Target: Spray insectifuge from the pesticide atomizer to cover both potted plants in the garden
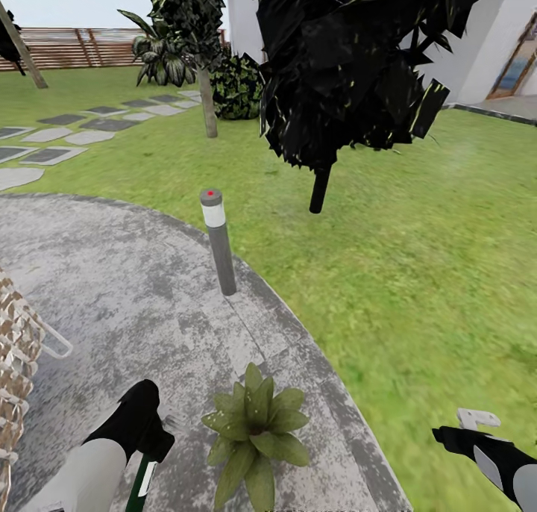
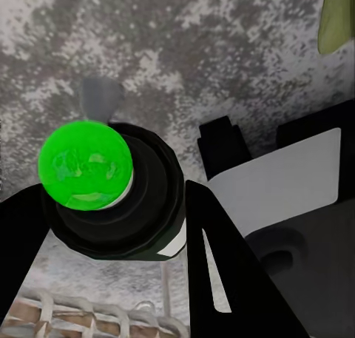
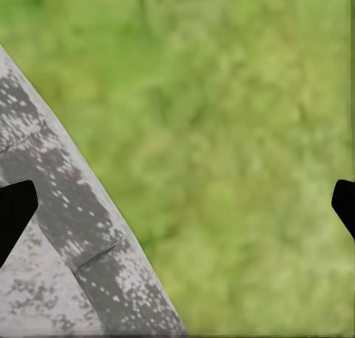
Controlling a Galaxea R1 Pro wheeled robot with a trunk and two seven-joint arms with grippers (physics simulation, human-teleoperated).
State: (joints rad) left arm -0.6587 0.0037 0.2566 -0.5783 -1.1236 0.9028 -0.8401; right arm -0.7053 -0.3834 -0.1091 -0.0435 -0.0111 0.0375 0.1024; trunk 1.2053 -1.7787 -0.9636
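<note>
One potted plant, a low rosette of broad green leaves, stands on the grey paved patio near its curved edge. Just to its left, my left gripper is shut on the pesticide atomizer, a dark green bottle with a white label. The left wrist view shows the atomizer from above between black fingers, with a bright green round cap, and a leaf at the frame edge. My right gripper hovers open over the lawn to the plant's right. The second potted plant is out of view.
A grey bollard light stands on the patio edge beyond the plant. A woven wicker seat is at the left. A dark-leaved tree hangs over the lawn ahead; stepping stones, a slat fence and a house wall lie farther off.
</note>
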